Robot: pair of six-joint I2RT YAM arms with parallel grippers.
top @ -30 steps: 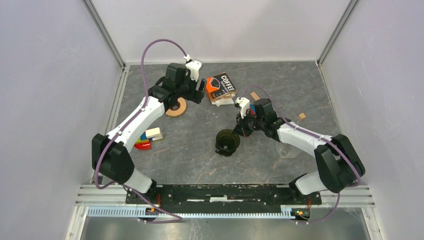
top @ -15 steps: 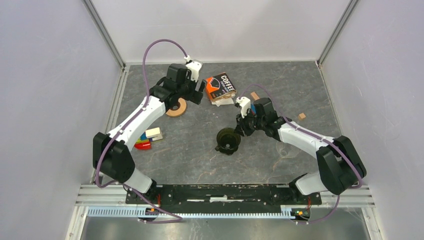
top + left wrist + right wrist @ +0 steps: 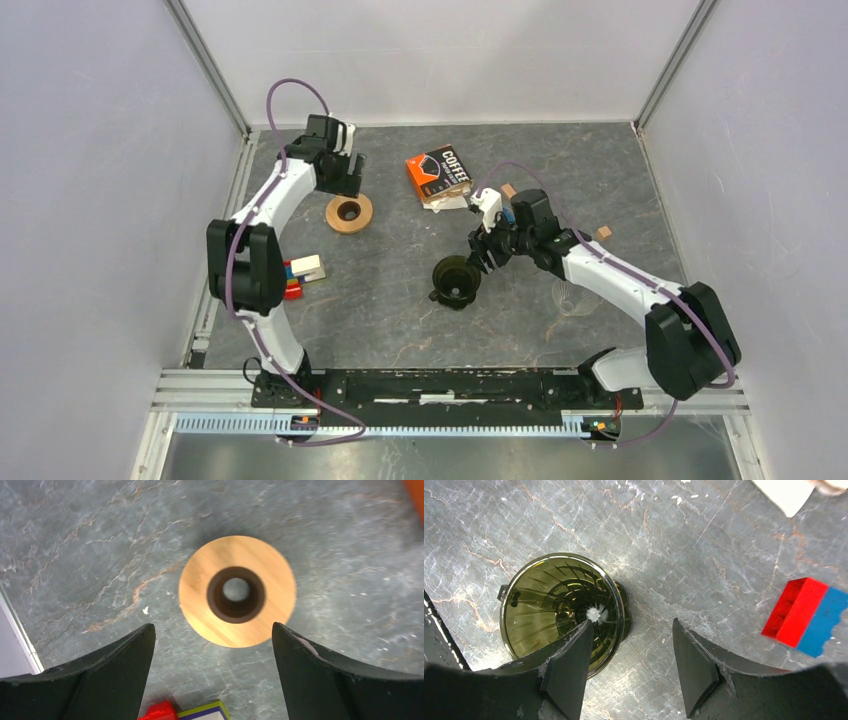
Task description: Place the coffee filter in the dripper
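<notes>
The dripper, a dark olive ribbed funnel on a dark base, stands upright mid-table. In the right wrist view the dripper lies just left of my open right gripper, whose left finger overlaps its rim; nothing sits between the fingers. A white paper corner pokes out below the orange-and-black packet, apparently the coffee filter, mostly hidden; that corner shows again. My left gripper hangs open and empty at the back left, above a wooden ring.
The COFFEE packet lies at the back centre. A clear ribbed object lies under the right forearm. Coloured blocks sit at the left, a red-and-blue brick near the right gripper, and small wooden bits at the right.
My right gripper has opened and let go of the dripper, which now stands upright. The left arm has swung left and down, uncovering the wooden ring.
</notes>
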